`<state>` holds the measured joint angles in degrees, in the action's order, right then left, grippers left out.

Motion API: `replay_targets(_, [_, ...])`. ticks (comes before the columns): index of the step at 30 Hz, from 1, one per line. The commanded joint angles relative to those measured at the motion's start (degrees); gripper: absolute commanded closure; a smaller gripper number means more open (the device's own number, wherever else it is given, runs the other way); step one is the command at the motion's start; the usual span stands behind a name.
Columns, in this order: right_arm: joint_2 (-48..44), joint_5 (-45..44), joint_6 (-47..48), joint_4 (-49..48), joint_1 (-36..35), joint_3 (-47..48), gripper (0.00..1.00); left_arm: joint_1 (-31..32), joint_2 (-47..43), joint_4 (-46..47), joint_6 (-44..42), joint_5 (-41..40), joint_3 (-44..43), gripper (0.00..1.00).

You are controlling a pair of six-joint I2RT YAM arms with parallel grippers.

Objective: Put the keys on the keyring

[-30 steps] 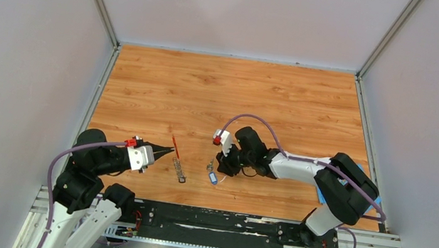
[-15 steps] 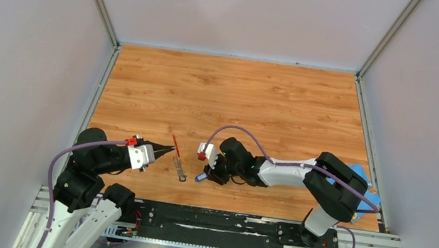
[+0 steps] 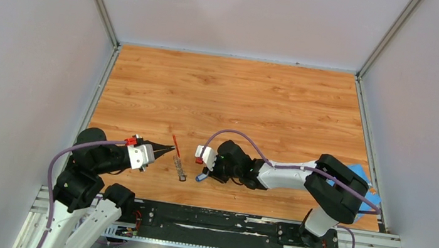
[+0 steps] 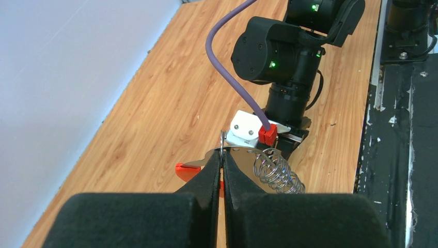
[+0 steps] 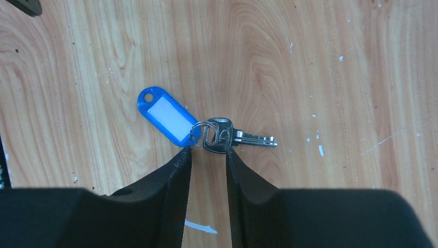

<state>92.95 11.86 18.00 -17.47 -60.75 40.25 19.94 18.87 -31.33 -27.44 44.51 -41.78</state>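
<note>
From above, the left claw (image 3: 169,150) is closed at the near left of the wooden surface (image 3: 239,95), its tip against the red end of the keyring (image 3: 180,169). Just right of that, the right claw (image 3: 205,171) is low over the keys (image 3: 201,177).

In the left wrist view, the closed fingers (image 4: 209,173) pinch a thin wire loop of the keyring, with its coiled metal part (image 4: 275,174) just to their right.

In the right wrist view, the claw (image 5: 206,152) stands open. Its tips flank the head of a silver key (image 5: 219,137), which lies flat and is joined to a blue tag (image 5: 166,114). The tag's white label is blank, and the stamp on the key head cannot be read.
</note>
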Motion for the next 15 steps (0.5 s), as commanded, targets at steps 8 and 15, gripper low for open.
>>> replay_targets(8, [1.8,0.6,5.5,-0.3,-2.0,2.2,0.65,-0.3,0.2,1.0,-0.2,-0.7,-1.8,1.00])
replay_targets(15, [-0.1,2.5,5.6,0.3,-2.0,2.8,0.67,-0.4,0.2,0.0,-1.2,-1.1,-2.4,1.00])
